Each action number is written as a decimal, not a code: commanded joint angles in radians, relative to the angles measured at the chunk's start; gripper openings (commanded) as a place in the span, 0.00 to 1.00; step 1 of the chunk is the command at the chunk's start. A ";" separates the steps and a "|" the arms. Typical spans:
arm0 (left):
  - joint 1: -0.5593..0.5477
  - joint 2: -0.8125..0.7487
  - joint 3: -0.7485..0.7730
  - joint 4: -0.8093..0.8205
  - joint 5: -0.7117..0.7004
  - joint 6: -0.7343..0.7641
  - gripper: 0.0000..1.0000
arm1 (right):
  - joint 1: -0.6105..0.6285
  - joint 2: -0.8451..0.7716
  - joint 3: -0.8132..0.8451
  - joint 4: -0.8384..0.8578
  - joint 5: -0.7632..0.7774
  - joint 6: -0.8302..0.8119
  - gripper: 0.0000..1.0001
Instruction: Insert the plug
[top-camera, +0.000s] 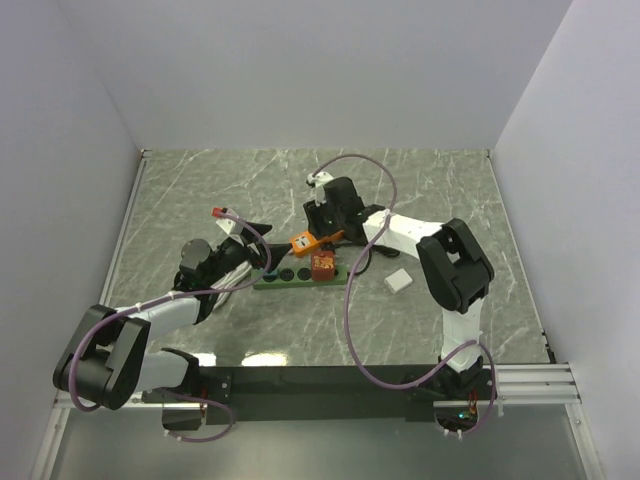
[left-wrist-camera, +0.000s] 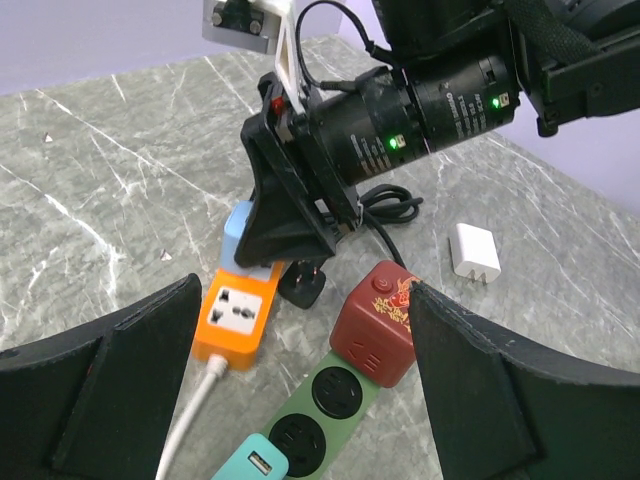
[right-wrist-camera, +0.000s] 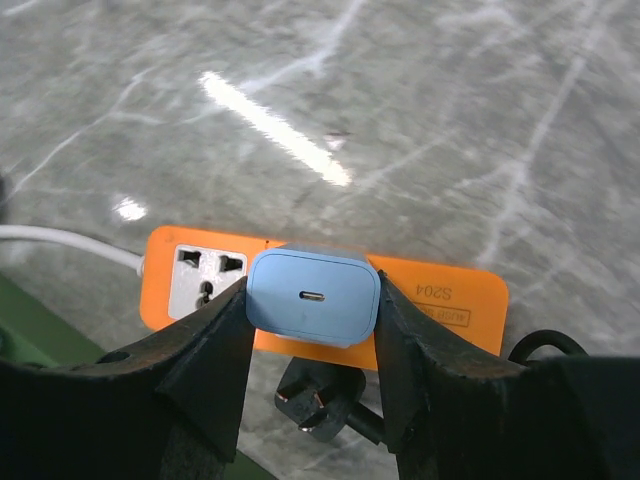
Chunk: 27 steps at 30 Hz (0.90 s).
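My right gripper (right-wrist-camera: 313, 312) is shut on a light blue USB charger plug (right-wrist-camera: 313, 290) and holds it against the middle of the orange power strip (right-wrist-camera: 450, 295). The strip's free socket (right-wrist-camera: 205, 278) shows just left of the plug. In the top view the right gripper (top-camera: 322, 225) is over the orange strip (top-camera: 303, 242). In the left wrist view the blue plug (left-wrist-camera: 243, 222) sits at the far end of the orange strip (left-wrist-camera: 235, 320), under the right gripper's fingers (left-wrist-camera: 285, 215). My left gripper (left-wrist-camera: 300, 300) is open and empty, hovering near the strips.
A green power strip (left-wrist-camera: 335, 400) carries a dark red cube adapter (left-wrist-camera: 375, 320) and a teal USB adapter (left-wrist-camera: 250, 465). A loose black plug (right-wrist-camera: 320, 395) with its cable lies beside the orange strip. A white charger (top-camera: 398, 281) lies to the right on the marble table.
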 joint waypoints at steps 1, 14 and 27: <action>0.004 -0.023 -0.007 0.046 0.016 -0.006 0.90 | -0.040 0.046 -0.002 -0.205 0.170 0.102 0.00; 0.004 -0.022 -0.006 0.046 0.017 -0.009 0.91 | 0.000 0.121 0.206 -0.228 0.256 0.224 0.00; 0.004 -0.031 -0.013 0.046 0.014 -0.014 0.91 | 0.093 0.225 0.371 -0.245 0.198 0.261 0.00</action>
